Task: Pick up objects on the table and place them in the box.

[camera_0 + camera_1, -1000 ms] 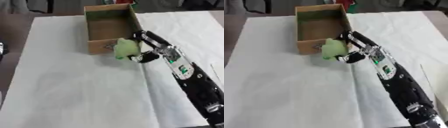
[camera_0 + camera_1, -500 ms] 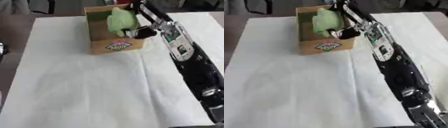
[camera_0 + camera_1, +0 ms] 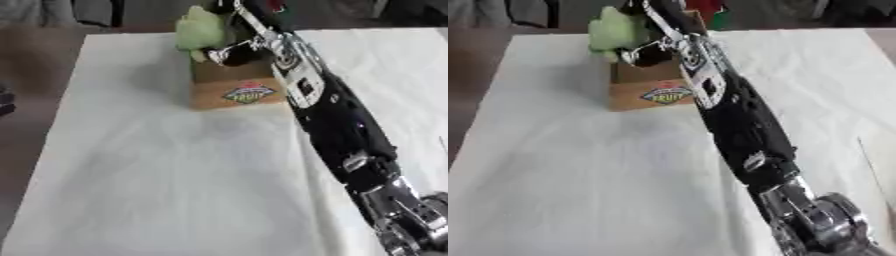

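Right hand (image 3: 229, 47), fingers curled around the pale green soft object (image 3: 199, 31), holds it above the cardboard box (image 3: 236, 89) at 12 o'clock on the white-covered table (image 3: 149, 175); placement step in hand, and next move likely calls for lowering and releasing.

I count one cardboard box (image 3: 234, 90) on the white table (image 3: 157, 190), with one colourful label on its near wall. One pale green soft object (image 3: 199, 31) sits in my right hand (image 3: 229, 47), above the box. My right arm shows, and the fingers of my left hand show at the left edge. Anything inside the box is hidden, so I cannot count there.
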Motion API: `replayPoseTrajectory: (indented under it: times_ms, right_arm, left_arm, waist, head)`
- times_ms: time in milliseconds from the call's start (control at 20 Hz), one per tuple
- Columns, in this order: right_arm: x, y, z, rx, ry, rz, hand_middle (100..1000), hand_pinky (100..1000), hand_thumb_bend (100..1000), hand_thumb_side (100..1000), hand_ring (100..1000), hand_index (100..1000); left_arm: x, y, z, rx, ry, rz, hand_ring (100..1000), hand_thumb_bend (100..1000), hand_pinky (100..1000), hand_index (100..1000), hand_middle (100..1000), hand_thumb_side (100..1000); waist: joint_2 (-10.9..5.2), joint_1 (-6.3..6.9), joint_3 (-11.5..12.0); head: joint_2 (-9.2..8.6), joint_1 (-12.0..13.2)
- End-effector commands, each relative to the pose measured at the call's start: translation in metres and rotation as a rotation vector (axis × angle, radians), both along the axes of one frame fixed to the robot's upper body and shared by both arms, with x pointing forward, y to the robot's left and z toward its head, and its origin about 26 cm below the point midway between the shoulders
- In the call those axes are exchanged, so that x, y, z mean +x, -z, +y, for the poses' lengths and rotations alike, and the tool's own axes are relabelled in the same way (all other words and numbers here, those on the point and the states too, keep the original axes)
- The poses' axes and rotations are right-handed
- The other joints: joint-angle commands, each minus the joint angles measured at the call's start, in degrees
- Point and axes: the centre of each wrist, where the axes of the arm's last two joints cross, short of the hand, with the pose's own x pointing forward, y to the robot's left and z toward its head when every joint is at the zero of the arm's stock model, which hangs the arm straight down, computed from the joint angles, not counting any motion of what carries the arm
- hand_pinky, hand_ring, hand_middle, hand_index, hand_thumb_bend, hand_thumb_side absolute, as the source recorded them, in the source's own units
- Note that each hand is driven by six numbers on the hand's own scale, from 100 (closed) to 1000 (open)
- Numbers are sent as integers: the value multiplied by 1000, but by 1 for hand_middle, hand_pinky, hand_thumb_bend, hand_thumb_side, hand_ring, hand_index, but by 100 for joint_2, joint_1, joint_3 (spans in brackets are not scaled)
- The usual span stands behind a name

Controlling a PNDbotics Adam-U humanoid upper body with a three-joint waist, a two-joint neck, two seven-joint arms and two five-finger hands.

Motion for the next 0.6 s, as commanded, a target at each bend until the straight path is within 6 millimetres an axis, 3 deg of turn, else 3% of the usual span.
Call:
replayPoseTrajectory:
  times_ms: [50, 200, 400, 600]
  right_arm:
    - [5, 0, 1, 11, 96, -25, 469, 637, 323, 100, 699, 565]
    - [8, 7, -2, 28, 187, -32, 528, 644, 353, 100, 717, 653]
    - [9, 10, -7, 53, 295, -62, 750, 684, 444, 100, 784, 818]
    - [10, 9, -10, 62, 356, -95, 854, 710, 550, 230, 822, 878]
  left_arm:
    - [1, -9, 0, 10, 10, -30, 673, 231, 740, 633, 605, 425]
    - [1, -9, 0, 9, 8, -29, 673, 232, 740, 632, 604, 425]
    - [0, -8, 0, 9, 6, -28, 672, 233, 740, 632, 604, 424]
    - [0, -8, 1, 8, 4, -27, 672, 233, 741, 632, 604, 423]
  waist:
    - [-88, 34, 14]
    - [-87, 27, 3]
    - [-91, 18, -1]
    - [-100, 24, 0]
  head:
    - [-80, -34]
    - [-85, -33]
    - [-91, -25]
    - [-92, -20]
